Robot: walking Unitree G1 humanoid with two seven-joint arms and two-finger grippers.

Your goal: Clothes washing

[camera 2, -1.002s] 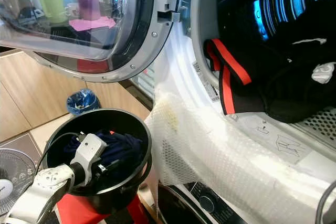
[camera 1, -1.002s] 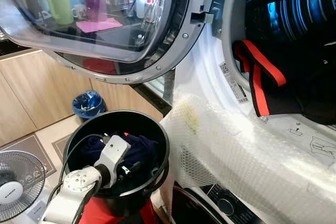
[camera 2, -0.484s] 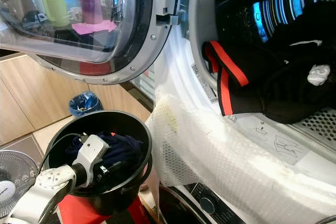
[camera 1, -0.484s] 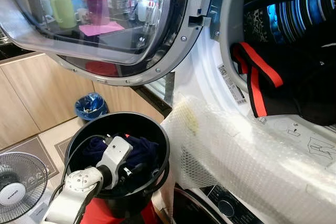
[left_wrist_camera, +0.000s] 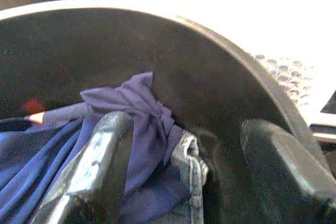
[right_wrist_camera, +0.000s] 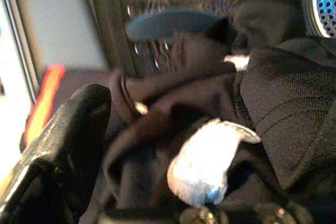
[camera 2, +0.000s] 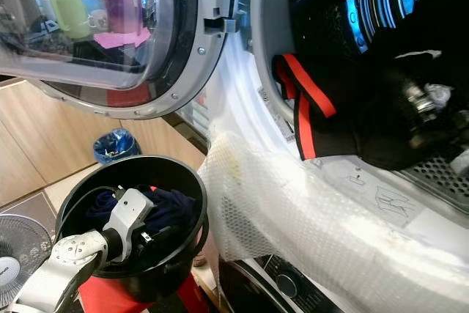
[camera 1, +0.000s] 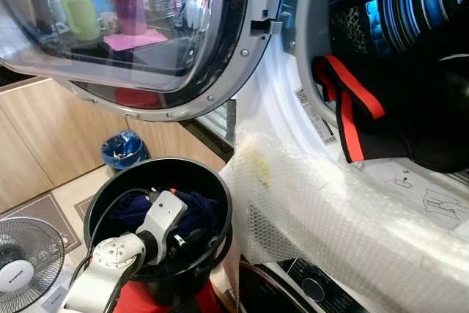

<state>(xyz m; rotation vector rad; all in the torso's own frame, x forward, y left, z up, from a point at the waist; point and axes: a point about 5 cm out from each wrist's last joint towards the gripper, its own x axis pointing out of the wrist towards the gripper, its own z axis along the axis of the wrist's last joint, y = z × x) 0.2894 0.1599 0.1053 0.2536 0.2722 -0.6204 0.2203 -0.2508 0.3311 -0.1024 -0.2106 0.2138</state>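
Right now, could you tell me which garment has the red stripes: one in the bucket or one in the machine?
The black garment with red stripes hangs over the washing machine drum's rim; the clothes in the round black bucket are dark blue cloth.

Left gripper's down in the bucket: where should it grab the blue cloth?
Pinch the bunched peak of the blue cloth, coming in at a slant from above. That ridge stands up between the open left gripper fingers, and the gripper already reaches in over the bucket's rim.
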